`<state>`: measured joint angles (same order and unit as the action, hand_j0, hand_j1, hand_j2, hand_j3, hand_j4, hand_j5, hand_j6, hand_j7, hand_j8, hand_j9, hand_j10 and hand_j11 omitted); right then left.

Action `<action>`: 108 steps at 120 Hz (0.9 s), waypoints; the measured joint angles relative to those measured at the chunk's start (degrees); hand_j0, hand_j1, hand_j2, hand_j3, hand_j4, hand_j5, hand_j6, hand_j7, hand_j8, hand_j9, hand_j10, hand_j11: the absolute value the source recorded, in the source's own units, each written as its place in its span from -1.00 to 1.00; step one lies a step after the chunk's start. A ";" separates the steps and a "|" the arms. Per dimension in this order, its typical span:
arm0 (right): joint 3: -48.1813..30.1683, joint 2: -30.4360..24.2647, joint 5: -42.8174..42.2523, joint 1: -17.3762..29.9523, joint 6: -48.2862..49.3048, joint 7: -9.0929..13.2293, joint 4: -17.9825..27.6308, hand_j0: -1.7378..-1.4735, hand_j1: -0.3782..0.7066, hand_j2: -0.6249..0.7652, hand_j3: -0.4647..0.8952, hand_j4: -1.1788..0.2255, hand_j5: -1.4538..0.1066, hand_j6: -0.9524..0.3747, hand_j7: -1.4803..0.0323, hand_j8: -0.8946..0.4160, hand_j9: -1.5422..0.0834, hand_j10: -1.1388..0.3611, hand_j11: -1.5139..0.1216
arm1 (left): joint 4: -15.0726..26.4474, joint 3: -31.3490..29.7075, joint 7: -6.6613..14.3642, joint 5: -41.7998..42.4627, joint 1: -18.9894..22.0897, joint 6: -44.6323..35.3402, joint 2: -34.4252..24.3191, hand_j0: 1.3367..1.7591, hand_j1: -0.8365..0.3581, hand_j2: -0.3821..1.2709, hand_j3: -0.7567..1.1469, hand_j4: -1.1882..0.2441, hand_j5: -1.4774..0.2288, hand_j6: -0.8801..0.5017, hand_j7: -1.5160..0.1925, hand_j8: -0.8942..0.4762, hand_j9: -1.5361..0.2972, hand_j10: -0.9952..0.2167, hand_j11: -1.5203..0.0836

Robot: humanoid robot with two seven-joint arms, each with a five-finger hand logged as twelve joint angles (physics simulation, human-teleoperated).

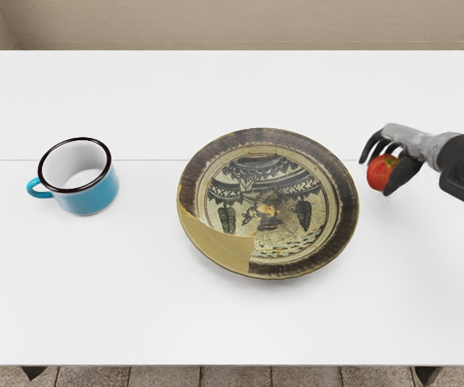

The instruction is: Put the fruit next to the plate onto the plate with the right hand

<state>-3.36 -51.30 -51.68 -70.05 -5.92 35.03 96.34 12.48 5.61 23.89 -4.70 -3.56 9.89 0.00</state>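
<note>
A patterned brown and tan plate (268,201) lies at the middle of the white table. Just right of it a red apple (381,171) sits inside my right hand (389,161), whose dark fingers curl around it from above and both sides. The right arm comes in from the picture's right edge. The apple is clear of the plate's rim by a small gap. I cannot tell whether it rests on the table or hangs just above it. No left arm shows.
A blue enamel mug (76,177) with a white inside stands left of the plate, handle pointing left. The table's front edge (232,364) runs along the bottom of the view.
</note>
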 joint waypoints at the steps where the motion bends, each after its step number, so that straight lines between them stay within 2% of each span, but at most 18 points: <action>1: -0.02 -0.05 0.29 -0.35 0.21 0.00 0.09 -0.40 0.15 0.21 -0.32 -0.15 -0.18 -0.32 -0.08 -0.22 -0.09 -0.25 -0.13 | -0.01 0.00 0.00 0.00 -0.02 0.00 0.00 0.52 0.97 -0.54 -0.20 0.65 0.72 0.26 0.76 0.29 0.66 0.63 0.88; 17: -0.17 0.55 4.24 -5.31 2.21 -0.01 1.11 -0.40 0.15 0.23 -0.31 -0.17 -0.20 -0.32 -0.10 -0.23 -0.10 -0.25 -0.15 | -0.20 0.11 0.00 0.02 -0.05 0.01 0.00 0.52 0.97 -0.54 -0.20 0.65 0.72 0.26 0.76 0.29 0.66 0.63 0.88; 37: -0.12 7.06 7.88 -9.74 2.70 -0.03 0.23 -0.40 0.17 0.26 -0.31 -0.18 -0.24 -0.29 -0.13 -0.19 -0.15 -0.23 -0.20 | -0.32 -0.10 0.00 -0.03 -0.13 0.03 0.00 0.52 0.97 -0.54 -0.20 0.65 0.72 0.26 0.76 0.29 0.66 0.63 0.88; 64: 0.04 19.02 8.96 -10.20 1.63 -0.05 -4.69 -0.40 0.25 0.39 -0.31 -0.20 -0.30 -0.23 -0.17 -0.13 -0.20 -0.18 -0.24 | -0.40 -0.23 0.01 -0.05 -0.13 0.04 0.00 0.52 0.97 -0.54 -0.20 0.65 0.72 0.26 0.76 0.29 0.66 0.63 0.88; 86: 0.41 24.35 8.78 -8.50 0.88 -0.06 -7.08 -0.40 0.26 0.42 -0.31 -0.22 -0.36 -0.21 -0.21 -0.10 -0.26 -0.16 -0.30 | -0.42 -0.24 0.01 -0.05 -0.13 0.04 0.00 0.52 0.97 -0.54 -0.20 0.65 0.72 0.26 0.76 0.29 0.66 0.63 0.88; 108: 0.08 24.37 8.00 -8.22 0.96 -0.04 -6.83 -0.40 -0.29 0.10 -0.32 0.20 0.24 0.06 0.35 0.06 0.30 0.14 0.26 | -0.41 -0.25 0.02 -0.05 -0.13 0.04 0.00 0.52 0.97 -0.54 -0.20 0.65 0.72 0.26 0.76 0.29 0.66 0.63 0.88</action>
<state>-3.28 -26.93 -43.68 -78.28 -4.96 34.99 89.51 12.07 5.36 23.90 -4.75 -3.69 9.93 0.00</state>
